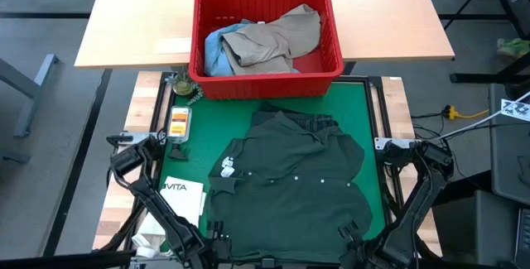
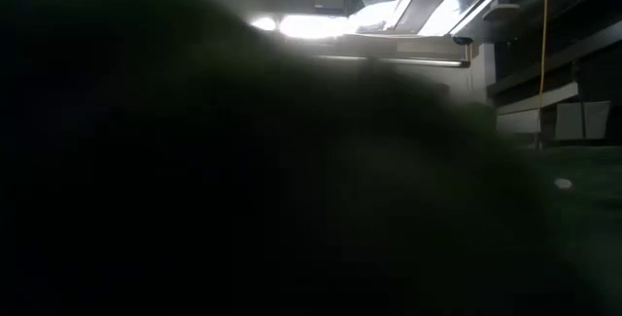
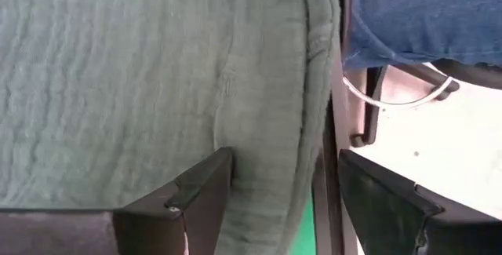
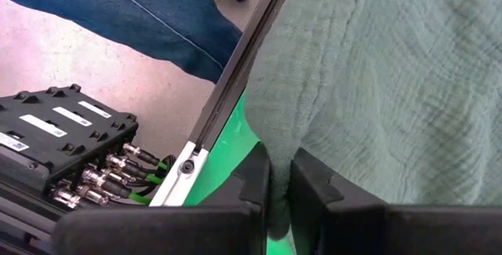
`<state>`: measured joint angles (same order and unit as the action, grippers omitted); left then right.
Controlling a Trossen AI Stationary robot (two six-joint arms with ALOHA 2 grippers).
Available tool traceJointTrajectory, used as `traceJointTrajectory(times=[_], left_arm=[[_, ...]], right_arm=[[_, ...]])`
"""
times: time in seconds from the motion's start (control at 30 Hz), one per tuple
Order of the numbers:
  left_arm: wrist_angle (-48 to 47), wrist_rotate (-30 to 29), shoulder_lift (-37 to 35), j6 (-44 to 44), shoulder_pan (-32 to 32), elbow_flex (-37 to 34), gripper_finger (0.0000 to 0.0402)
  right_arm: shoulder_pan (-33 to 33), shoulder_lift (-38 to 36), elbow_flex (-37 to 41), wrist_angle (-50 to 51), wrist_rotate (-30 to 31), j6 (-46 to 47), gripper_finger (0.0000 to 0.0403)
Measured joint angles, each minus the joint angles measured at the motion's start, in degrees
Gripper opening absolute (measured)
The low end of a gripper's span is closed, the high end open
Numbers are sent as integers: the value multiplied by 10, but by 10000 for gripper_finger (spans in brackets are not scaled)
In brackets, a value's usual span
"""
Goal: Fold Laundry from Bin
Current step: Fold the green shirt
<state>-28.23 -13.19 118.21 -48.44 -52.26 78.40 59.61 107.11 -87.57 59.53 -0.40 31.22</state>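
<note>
The dark green buttoned shirt (image 1: 290, 186) lies spread on the green mat (image 1: 364, 103), buttons up. My left gripper (image 3: 284, 154) is open at the shirt's near left hem, one finger over the cloth and one past its edge. My right gripper (image 4: 280, 157) is shut on the shirt's near right hem. The red bin (image 1: 267, 41) stands at the mat's far edge, holding a khaki garment (image 1: 277, 37) and light blue jeans (image 1: 217, 47). In the low view, dark cloth right at the camera hides both grippers. My left gripper straddles the shirt's thick hem edge (image 3: 267, 169) from above; I cannot tell whether its fingers touch the cloth. My right gripper pinches the shirt's hem edge (image 4: 274, 141) between its two fingers, coming steeply from above. The rest of the shirt lies on the mat; the number of layers in the pinch does not show.
A white paper bag printed VITA (image 1: 182, 196) lies left of the shirt. A small orange and white object (image 1: 179, 122) lies on the mat's left edge. A person's leg in blue jeans (image 4: 157, 20) is just beyond the near table edge, beside a black connector box (image 4: 63, 137).
</note>
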Motion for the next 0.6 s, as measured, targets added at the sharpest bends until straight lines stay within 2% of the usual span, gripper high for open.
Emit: traceJointTrajectory(times=[0.1, 0.2, 0.47, 0.6], left_arm=[[-1, -6, 2, 2, -1, 0, 213], [-1, -10, 2, 2, 1, 0, 177], [-29, 17, -21, 9, 19, 14, 17], [-86, 15, -39, 13, 35, 49, 12]], right_arm=[[0, 0, 0, 0, 0, 0, 32], [0, 0, 0, 0, 0, 0, 32], [0, 0, 0, 4, -8, 0, 32], [0, 0, 0, 6, -32, 0, 32]])
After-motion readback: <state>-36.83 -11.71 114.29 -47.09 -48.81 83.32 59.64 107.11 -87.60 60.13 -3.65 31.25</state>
